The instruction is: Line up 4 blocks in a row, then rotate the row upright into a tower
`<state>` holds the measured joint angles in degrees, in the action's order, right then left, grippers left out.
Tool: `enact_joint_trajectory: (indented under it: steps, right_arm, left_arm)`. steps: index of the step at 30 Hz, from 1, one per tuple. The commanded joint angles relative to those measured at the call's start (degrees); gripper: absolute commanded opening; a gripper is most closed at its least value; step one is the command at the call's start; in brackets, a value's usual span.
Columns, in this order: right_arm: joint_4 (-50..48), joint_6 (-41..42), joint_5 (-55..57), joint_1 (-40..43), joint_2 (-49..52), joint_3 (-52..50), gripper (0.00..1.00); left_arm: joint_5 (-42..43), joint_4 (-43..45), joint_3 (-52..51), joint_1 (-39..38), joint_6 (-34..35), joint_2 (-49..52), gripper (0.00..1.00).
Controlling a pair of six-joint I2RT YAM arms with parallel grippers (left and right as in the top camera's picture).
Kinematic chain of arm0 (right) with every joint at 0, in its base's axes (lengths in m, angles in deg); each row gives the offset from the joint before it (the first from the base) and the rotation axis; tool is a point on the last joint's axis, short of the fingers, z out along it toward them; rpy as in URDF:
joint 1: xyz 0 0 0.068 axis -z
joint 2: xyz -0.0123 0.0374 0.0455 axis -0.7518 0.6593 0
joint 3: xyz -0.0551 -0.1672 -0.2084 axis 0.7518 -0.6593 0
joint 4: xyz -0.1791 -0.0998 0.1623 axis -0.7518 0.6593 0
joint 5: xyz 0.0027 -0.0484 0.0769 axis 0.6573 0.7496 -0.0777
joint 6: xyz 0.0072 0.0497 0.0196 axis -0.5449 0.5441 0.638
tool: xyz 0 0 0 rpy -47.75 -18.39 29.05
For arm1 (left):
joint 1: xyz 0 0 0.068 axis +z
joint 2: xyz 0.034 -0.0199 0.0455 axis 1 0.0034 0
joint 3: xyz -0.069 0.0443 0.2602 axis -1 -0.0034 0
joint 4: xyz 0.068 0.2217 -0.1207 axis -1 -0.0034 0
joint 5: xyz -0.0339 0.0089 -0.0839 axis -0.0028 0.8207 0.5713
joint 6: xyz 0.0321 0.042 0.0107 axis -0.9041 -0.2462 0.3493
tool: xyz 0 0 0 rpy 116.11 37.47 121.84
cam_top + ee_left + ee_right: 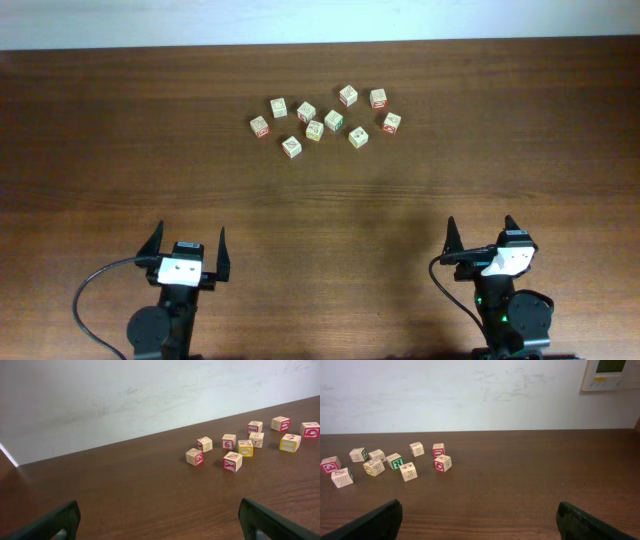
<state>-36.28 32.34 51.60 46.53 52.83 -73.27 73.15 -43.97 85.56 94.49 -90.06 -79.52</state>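
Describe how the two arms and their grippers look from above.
Both arms are black with round joints and thin, pointed black fingers. The left gripper has a white plate with two dark dots behind it, and a black cable loops off its side. The right gripper has a white housing, and a small green light glows on its arm.

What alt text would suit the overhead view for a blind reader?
Ten small wooden letter blocks lie clustered toward the far side of a dark wooden table. At the near edge, the left gripper and right gripper stand open, far from the blocks.
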Motion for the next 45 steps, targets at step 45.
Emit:
enact_joint_trajectory:
  steps: [45]
  right_arm:
    - [-4.5, -0.4, -0.6, 0.4, -0.3, -0.5, 0.98]
  left_arm:
    - [0.5, 0.1, -0.2, 0.3, -0.7, -0.5, 0.99]
